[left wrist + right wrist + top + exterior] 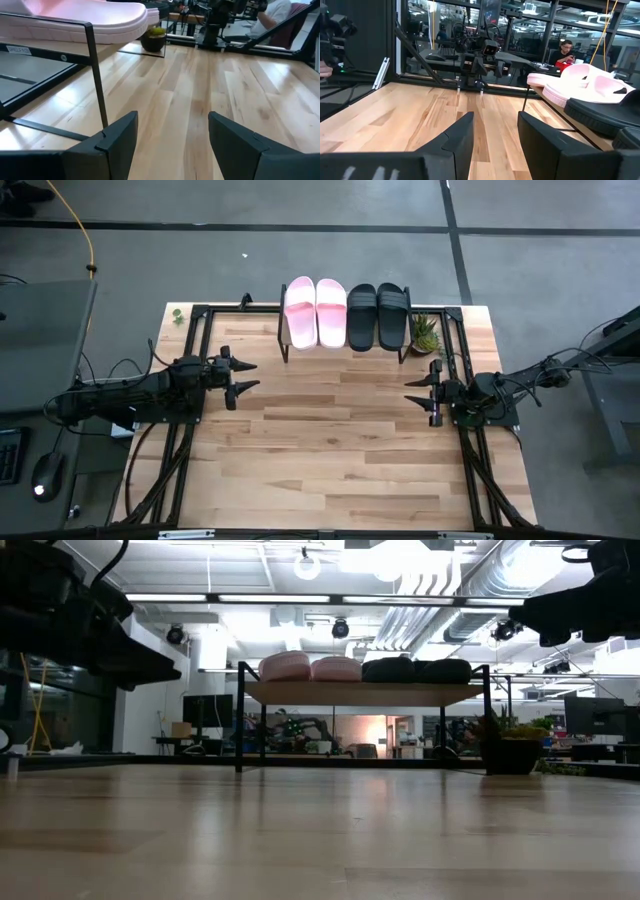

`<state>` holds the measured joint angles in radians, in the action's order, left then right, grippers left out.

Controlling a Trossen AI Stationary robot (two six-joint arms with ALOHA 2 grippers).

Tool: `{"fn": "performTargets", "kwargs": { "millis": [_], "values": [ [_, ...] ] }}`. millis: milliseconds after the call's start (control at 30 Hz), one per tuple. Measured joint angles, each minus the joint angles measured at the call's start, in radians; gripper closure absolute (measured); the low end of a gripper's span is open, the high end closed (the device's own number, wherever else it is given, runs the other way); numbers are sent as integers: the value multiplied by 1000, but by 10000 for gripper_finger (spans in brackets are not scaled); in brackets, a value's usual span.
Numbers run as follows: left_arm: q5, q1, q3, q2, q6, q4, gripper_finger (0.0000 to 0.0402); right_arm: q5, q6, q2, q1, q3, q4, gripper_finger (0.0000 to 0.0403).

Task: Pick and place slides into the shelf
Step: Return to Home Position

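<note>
High view, slides: you have all four on the shelf point(345, 346), the pink slides point(315, 311) touching the black slides point(377, 315), off to one side of both sets of fingertips.
High view, fingers: your left gripper point(250, 375) and right gripper point(412, 392) face each other across the bench point(330, 450), well apart. Both have their fingers spread and are empty.
Low view, shelf: the row sits level on the top board. The slides slightly overhang its front edge.
Left wrist view, fingers: spread, holding nothing. A shelf leg stands just beyond one fingertip, with a pink slide above it.
Right wrist view, fingers: spread, holding nothing. Pink and black slides lie beside them, and the left arm is straight ahead, far off.
Handling: you can likely treat them as light, springy foam that is neither slick nor fragile.
Hold: if you re-seat one, pinch the wide strap at its crown and expect it to flex.
</note>
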<state>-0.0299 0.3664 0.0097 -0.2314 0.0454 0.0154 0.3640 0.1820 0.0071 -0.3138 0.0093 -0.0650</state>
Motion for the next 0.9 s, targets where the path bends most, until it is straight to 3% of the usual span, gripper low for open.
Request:
{"fn": "performTargets", "kwargs": {
  "millis": [900],
  "values": [
    [-3, 0, 0, 0, 12, 0, 176, 0, 1, 0, 0, -1, -1, 260]
  ]
}}
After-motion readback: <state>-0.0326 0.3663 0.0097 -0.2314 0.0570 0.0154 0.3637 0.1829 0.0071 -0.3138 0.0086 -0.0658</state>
